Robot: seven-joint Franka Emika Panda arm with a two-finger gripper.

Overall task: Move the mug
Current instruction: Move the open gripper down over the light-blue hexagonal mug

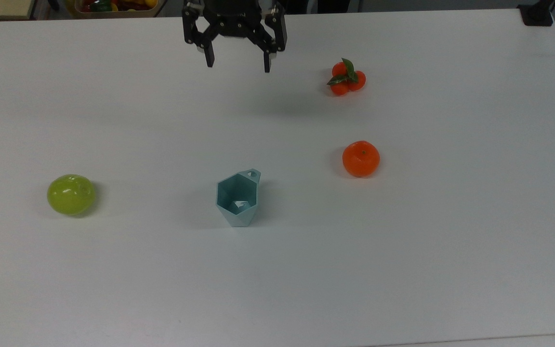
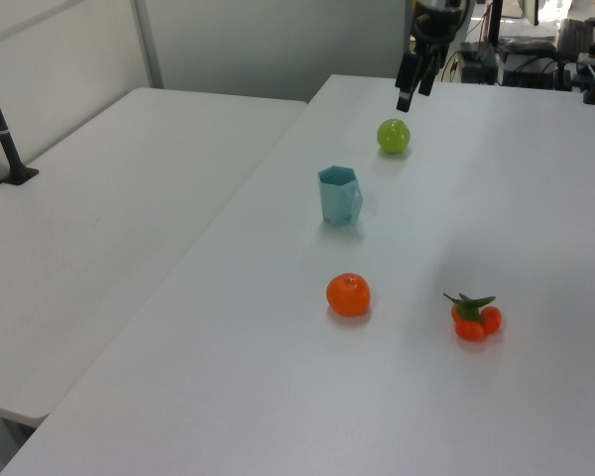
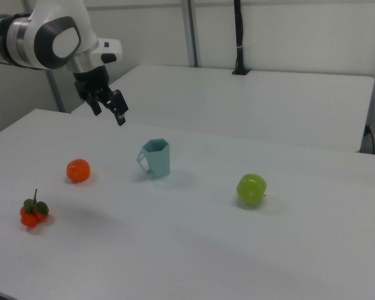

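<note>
At twelve o'clock from the mug (image 1: 237,197) in the top view, well apart, the gripper (image 1: 237,63) hangs spread and empty, so reaching, grasping and moving all remain.

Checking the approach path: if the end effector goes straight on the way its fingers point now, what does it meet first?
Probably bare table. The open end effector points downward above the tabletop, well short of the mug and apart from the tomato cluster. Nothing sits beneath it as far as the top view shows, though its height is unclear.
</note>
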